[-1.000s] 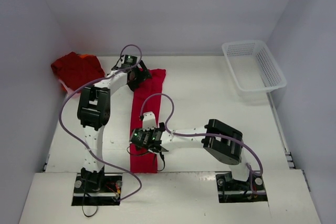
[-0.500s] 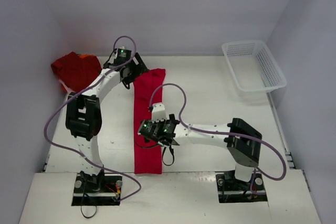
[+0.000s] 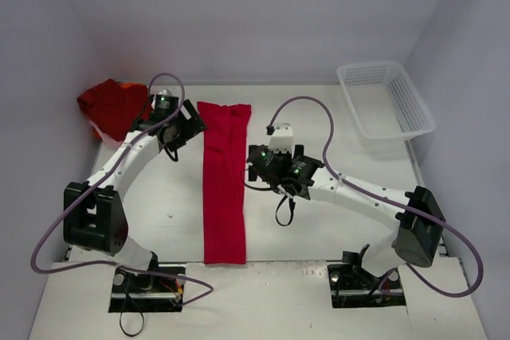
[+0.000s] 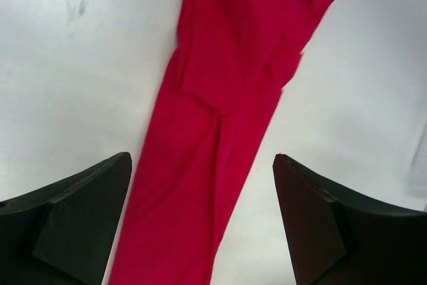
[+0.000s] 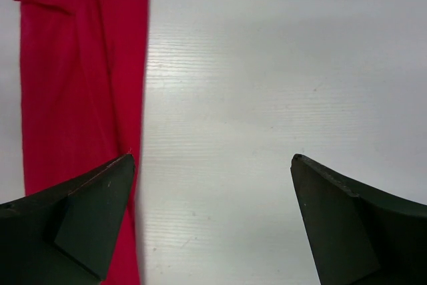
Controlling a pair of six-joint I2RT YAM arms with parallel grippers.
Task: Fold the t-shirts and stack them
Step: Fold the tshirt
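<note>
From above, you see that both arms have drawn back from the long red t-shirt (image 3: 223, 185). A second ago the left gripper (image 3: 183, 129) was over its far end and the right gripper (image 3: 255, 169) over its near part. Now the left one stands just beside the strip on its left side and the right one just beside it on the right, both off the cloth. The shirt lies flat on the table (image 3: 335, 125) as a narrow strip, running from far to near. The other red t-shirts (image 3: 111, 105) are heaped at the far left corner, and the white basket (image 3: 386, 101) is at the far right.

In the left wrist view, the left gripper (image 4: 200, 158) is spread wide and holds nothing. The strip (image 4: 227, 98) lies on the table under it.

In the right wrist view, the right gripper (image 5: 212, 158) is also spread and empty, and the strip's edge (image 5: 73, 98) is at the left.

I judge that the lengthwise fold is finished and that you must now fold the strip across.
</note>
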